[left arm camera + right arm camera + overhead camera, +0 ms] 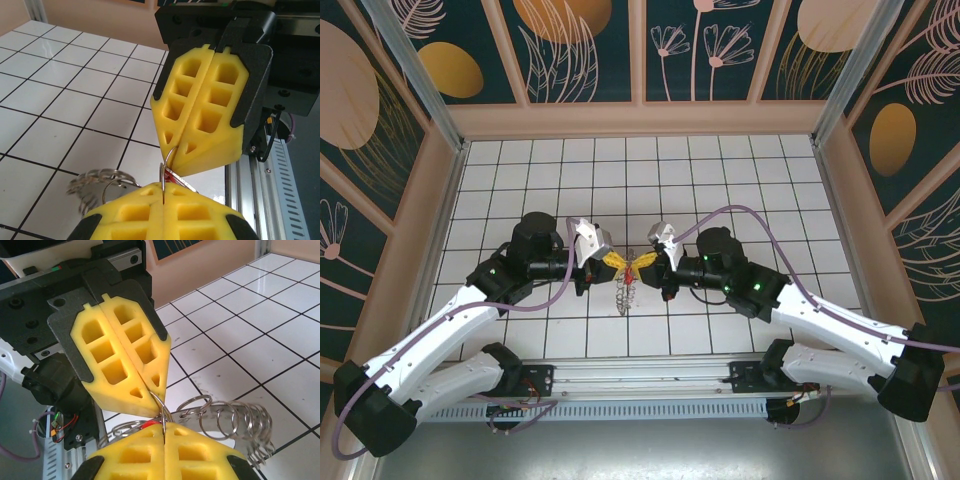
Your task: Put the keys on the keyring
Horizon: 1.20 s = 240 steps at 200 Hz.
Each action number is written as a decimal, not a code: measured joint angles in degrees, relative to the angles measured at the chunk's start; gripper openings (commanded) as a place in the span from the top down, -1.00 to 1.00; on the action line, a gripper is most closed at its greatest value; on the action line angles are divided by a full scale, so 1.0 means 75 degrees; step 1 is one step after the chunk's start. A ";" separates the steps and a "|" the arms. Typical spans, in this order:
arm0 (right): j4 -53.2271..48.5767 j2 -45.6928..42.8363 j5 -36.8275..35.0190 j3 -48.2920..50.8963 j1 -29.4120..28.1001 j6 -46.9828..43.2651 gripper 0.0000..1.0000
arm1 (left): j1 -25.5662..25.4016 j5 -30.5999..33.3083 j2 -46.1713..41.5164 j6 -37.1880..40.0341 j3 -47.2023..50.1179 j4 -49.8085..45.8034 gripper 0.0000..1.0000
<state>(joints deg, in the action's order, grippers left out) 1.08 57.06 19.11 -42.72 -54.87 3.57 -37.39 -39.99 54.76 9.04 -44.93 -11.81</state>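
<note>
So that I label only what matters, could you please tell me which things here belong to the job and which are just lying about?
Job: keyring; keys; left gripper; right gripper, both jaws shut on the ring.
Not the job: tiled table; purple cables.

Nothing readable here as far as I can tell: no text, labels, brand marks or numbers on anything.

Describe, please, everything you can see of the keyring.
The keyring is a bunch of thin silvery wire rings, metal by its shine, linked into a loose cluster. It spreads low over the white tiles; whether it rests on them is unclear. One loop is pinched where the shut left gripper and right gripper meet tip to tip, beside a small red piece.
</note>
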 measured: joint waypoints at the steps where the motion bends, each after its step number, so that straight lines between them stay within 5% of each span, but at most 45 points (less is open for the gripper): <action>1: -0.0003 0.0000 0.0000 0.0000 0.0000 0.0000 1.00 | 0.0000 0.0000 0.0000 0.0000 0.0000 0.0000 1.00; 240: -0.0009 0.0099 -0.0184 0.0003 0.0178 0.0568 1.00 | 0.0000 0.0210 -0.0052 0.0254 0.0000 0.0000 1.00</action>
<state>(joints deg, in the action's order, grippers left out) 1.02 57.80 17.74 -42.70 -53.54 7.84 -37.39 -38.41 54.37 10.94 -44.93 -11.81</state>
